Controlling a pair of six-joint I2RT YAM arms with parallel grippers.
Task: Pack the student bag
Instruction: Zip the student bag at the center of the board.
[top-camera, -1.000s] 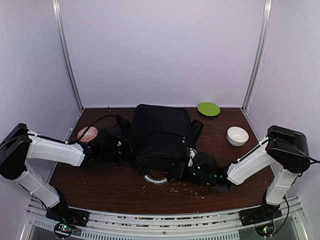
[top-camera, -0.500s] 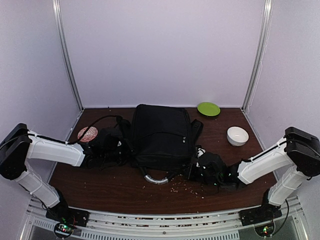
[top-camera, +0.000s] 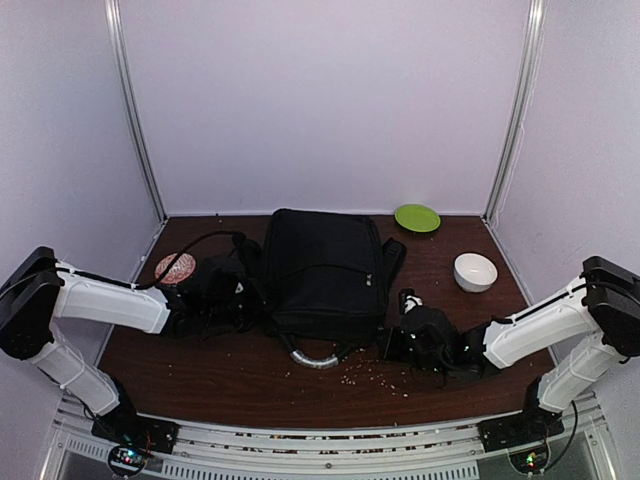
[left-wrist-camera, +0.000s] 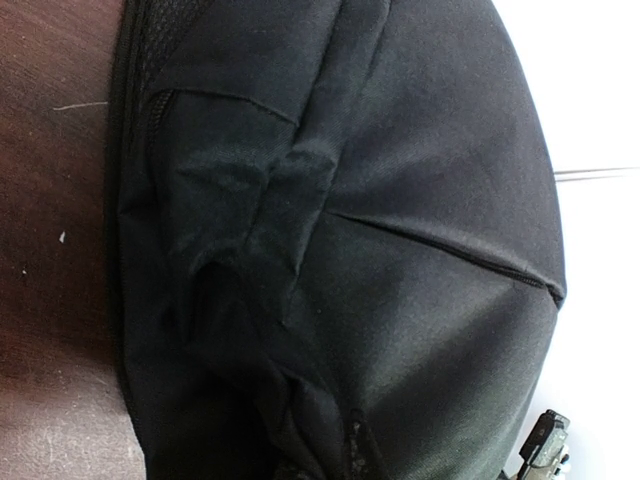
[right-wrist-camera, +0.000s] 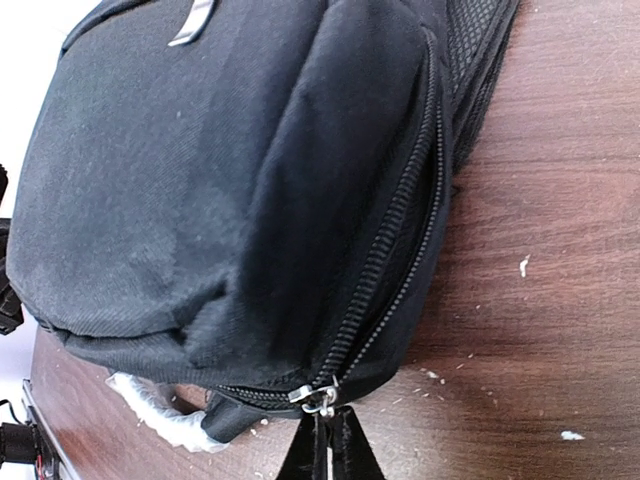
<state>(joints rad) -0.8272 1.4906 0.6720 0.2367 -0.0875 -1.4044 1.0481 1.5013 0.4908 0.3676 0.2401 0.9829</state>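
Your large black soft fabric student bag (top-camera: 322, 268) lies flat in the ctr of the dark brown wooden table (top-camera: 200, 372), long axis running front to back, w/ its silvery curved carry handle (top-camera: 312, 358) poking out at the near end. You've got the left gripper (top-camera: 245, 298) low against the bag's left side. Its fingers don't show in the wrist cam, which is filled w/ creased black fabric. The claw is closed, but you can't tell whether it's pinching any cloth. Your right gripper (right-wrist-camera: 323, 432) sits at the bag's near right corner, jaws pressed together, tips right up against the small metal zip pull (right-wrist-camera: 318, 397). Can't tell if the pull is actually nipped btw them. The zip teeth are apart along that side. Pale crumbs (top-camera: 375, 375) are scattered on the wood just in front of the bag, near the right gripper. At the far right there's a flat round lime-green plate (top-camera: 417, 217), and nearer, by the right edge, a round white bowl (top-camera: 475, 271), both apart from the bag. On the left, beside the left wrist, you've got a round reddish speckled disc (top-camera: 175, 267), partly hidden, and a thin black cable (top-camera: 205, 238) arcs over it
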